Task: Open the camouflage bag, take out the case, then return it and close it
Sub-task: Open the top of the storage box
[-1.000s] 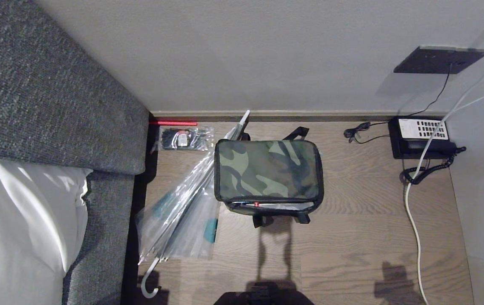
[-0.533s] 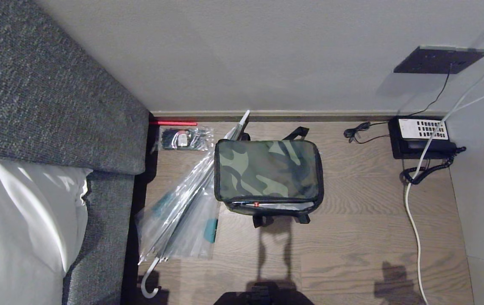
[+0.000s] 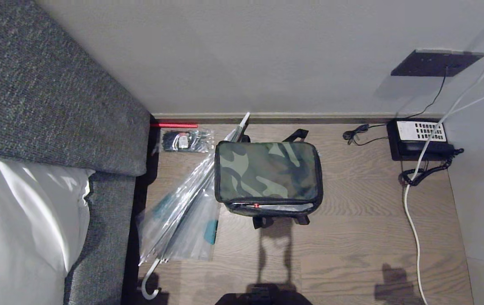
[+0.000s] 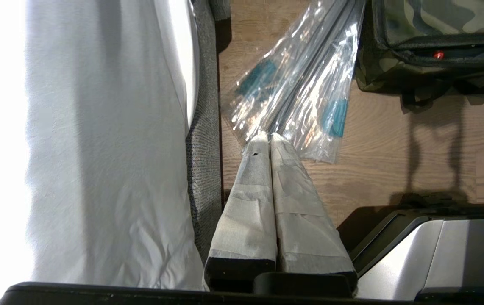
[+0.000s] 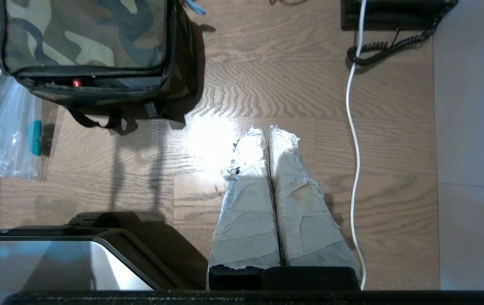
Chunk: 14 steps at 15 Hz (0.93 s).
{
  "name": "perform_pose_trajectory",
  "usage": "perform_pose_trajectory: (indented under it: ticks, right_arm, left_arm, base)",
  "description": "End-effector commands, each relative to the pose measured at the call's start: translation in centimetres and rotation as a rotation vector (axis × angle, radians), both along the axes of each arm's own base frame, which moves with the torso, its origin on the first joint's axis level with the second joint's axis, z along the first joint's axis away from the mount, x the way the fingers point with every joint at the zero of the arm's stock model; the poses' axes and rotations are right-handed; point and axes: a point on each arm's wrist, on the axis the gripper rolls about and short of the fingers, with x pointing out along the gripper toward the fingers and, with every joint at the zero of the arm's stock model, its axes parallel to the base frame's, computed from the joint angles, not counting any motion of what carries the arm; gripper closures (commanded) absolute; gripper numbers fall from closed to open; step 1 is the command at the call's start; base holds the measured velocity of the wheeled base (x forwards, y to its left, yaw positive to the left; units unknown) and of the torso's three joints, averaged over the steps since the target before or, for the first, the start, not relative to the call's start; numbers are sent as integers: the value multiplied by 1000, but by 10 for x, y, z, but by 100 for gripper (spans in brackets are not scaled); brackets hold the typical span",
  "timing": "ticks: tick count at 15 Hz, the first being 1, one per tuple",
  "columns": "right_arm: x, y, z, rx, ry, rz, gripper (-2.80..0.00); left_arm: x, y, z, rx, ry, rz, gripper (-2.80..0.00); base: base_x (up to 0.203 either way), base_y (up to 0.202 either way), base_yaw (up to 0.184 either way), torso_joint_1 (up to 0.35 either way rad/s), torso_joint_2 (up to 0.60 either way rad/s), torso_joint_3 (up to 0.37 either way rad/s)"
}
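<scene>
The camouflage bag (image 3: 268, 178) sat on the wooden floor (image 3: 360, 237) near the wall, boxy, with a green camouflage top panel, black sides and zip trim, and black straps showing at both ends. Its near edge gaped slightly, showing pale lining. A plastic-wrapped umbrella (image 3: 182, 212) lay just beside it. The left tool (image 4: 269, 136) and right tool (image 5: 267, 129) hung apart from the bag, fingers pressed together, empty.

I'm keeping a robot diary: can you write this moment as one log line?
camouflage bag: on floor, untouched | left hand: shut, empty, parked | right hand: shut, empty, parked | umbrella: beside bag
</scene>
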Motion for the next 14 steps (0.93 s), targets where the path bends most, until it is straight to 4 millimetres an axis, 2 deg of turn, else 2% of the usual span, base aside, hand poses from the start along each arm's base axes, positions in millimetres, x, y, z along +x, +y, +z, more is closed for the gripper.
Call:
perform_pose_trajectory:
  ticks: [1,8,14]
  right_arm:
    - [0,0,0,0,0,0,0]
    - [0,0,0,0,0,0,0]
    - [0,0,0,0,0,0,0]
  left_arm:
    - [0,0,0,1,-3,0,0]
    - [0,0,0,3,-6,-2,0]
    - [0,0,0,7,-7,-1,0]
  base:
    - [0,0,0,7,3,149]
    - [0,0,0,3,1,186]
    - [0,0,0,2,1,23]
